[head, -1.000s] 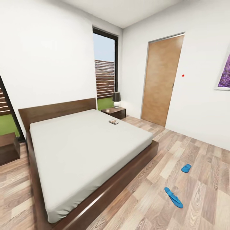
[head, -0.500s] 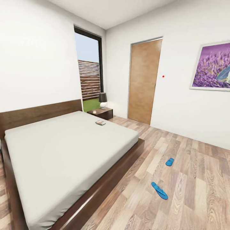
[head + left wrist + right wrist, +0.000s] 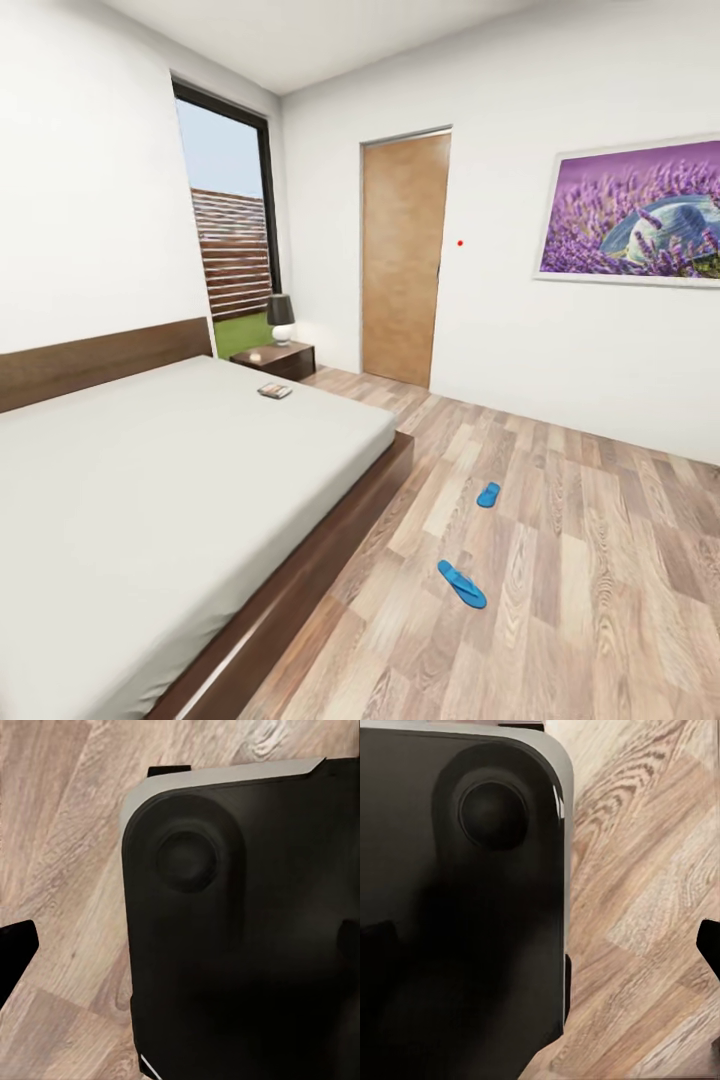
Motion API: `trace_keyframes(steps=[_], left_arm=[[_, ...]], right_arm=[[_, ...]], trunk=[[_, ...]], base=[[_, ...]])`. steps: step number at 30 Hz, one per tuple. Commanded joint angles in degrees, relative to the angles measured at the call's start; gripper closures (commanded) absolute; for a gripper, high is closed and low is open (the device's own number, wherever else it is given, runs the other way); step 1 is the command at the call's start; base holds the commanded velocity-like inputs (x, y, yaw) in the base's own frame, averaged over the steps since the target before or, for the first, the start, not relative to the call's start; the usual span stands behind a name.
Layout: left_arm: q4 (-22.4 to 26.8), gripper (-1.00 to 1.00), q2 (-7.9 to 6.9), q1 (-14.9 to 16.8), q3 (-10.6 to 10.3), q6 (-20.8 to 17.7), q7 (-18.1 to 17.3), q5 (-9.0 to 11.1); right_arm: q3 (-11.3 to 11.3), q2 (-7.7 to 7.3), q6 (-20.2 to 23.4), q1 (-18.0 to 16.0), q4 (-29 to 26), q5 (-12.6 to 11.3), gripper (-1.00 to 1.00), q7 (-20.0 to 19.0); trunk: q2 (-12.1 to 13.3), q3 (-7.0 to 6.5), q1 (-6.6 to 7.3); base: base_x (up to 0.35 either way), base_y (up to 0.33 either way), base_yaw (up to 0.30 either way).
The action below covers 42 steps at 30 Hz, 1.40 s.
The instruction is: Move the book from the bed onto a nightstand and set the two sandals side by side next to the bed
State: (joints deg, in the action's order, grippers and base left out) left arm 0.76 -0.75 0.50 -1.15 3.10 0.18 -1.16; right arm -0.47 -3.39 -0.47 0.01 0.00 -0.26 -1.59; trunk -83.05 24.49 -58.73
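Observation:
In the head view the bed (image 3: 330,540), with a dark wooden frame and pale mattress, takes up the left half. The book (image 3: 274,391) lies on the mattress near its far right corner. Just beyond that corner stands the nightstand (image 3: 288,362). Two blue sandals lie apart on the plank floor to the right of the bed, one nearer (image 3: 462,584) and one farther (image 3: 488,494), pointing different ways. My left gripper (image 3: 180,945) and right gripper (image 3: 540,945) hang open and empty over the floor beside my black base, one fingertip (image 3: 15,949) at the frame edge.
A small lamp (image 3: 282,318) and a pale round item sit on the nightstand. A tall window (image 3: 228,230) is behind it, a wooden door (image 3: 403,260) in the far wall, and a purple picture (image 3: 630,215) to the right. Wood floor (image 3: 600,560) spreads right of the bed.
The head camera has swung to the right, so the bed, door and sandals sit further left in the picture and the purple picture has come into view. Nothing in the room has moved.

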Motion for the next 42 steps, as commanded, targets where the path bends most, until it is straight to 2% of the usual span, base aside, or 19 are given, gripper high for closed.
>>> trace_keyframes(steps=[1,17,36,42], left_arm=[[0.0,-1.00,0.00,0.0,-0.2,0.5,0.0,-0.4],[0.2,-1.00,0.13,0.0,-0.7,2.0,0.1,-3.2],[0.2,-1.00,0.23,0.0,-0.7,2.1,0.1,-3.5],[0.2,-1.00,0.45,0.0,-0.7,2.1,0.1,-3.5]], right_arm=[[-0.1,-0.02,-0.1,0.0,0.0,0.0,-1.00,-0.2],[0.0,0.00,-0.1,0.0,0.0,0.0,-1.00,-0.2],[-0.1,0.16,-0.1,0.0,-0.1,0.0,-1.00,-0.2],[0.0,0.39,-0.1,0.0,-0.1,0.1,-1.00,-0.2]], trunk=[[0.0,0.00,0.00],[0.0,-0.76,0.00],[0.0,-1.66,0.00],[0.0,-1.80,0.00]], base=[[0.000,0.000,-0.268],[0.000,0.000,-0.267],[0.000,-0.001,-0.265],[0.000,-0.074,-0.147]])
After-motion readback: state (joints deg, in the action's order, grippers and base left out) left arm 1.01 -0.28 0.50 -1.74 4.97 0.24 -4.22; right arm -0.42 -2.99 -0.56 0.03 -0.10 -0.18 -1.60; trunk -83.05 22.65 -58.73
